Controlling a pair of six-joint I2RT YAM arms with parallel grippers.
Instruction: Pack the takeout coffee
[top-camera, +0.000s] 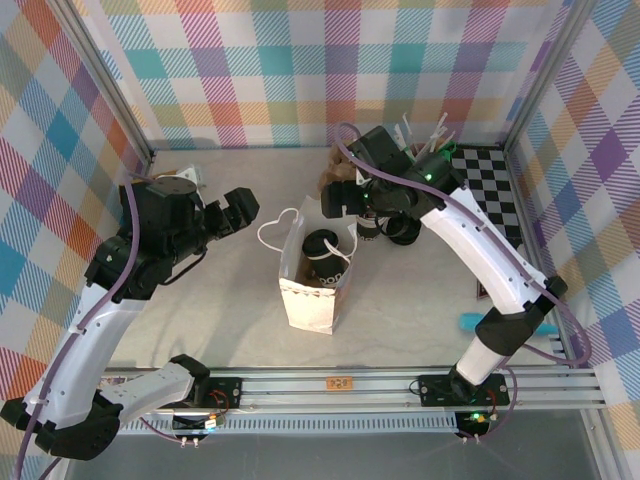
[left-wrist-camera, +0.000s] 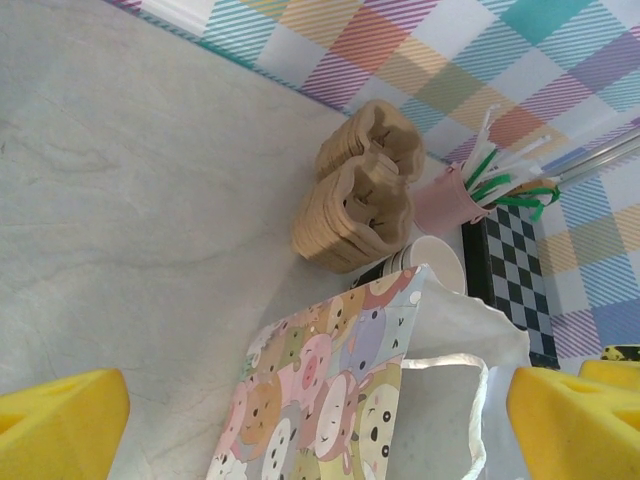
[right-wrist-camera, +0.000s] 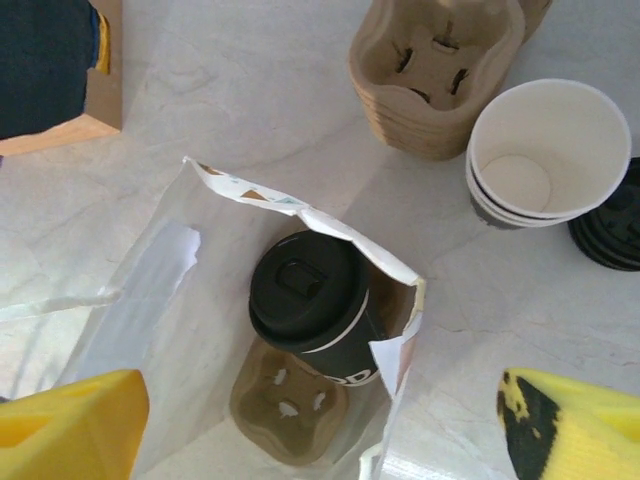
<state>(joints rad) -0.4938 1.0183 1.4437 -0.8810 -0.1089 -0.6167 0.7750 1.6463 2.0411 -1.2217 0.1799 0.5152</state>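
Note:
The takeout coffee (right-wrist-camera: 305, 290), a dark cup with a black lid, leans inside the open paper bag (right-wrist-camera: 150, 290) with its base in a brown cardboard carrier (right-wrist-camera: 290, 400). From above, the cup (top-camera: 325, 248) shows in the bag's mouth (top-camera: 300, 290). My right gripper (right-wrist-camera: 320, 430) hovers over the bag, open, its yellow fingertips (right-wrist-camera: 70, 425) wide apart and off the cup. My left gripper (left-wrist-camera: 320, 430) is open at the bag's cartoon-animal side (left-wrist-camera: 330, 390), holding nothing. In the top view it (top-camera: 240, 210) sits left of the bag's handle.
Behind the bag stand a stack of cardboard carriers (right-wrist-camera: 435, 70), nested white cups (right-wrist-camera: 545, 150) and black lids (right-wrist-camera: 610, 225). A pink holder of straws (left-wrist-camera: 445, 200) sits at the back by a checkered mat (top-camera: 490, 190). A brown box (right-wrist-camera: 50, 70) lies back left.

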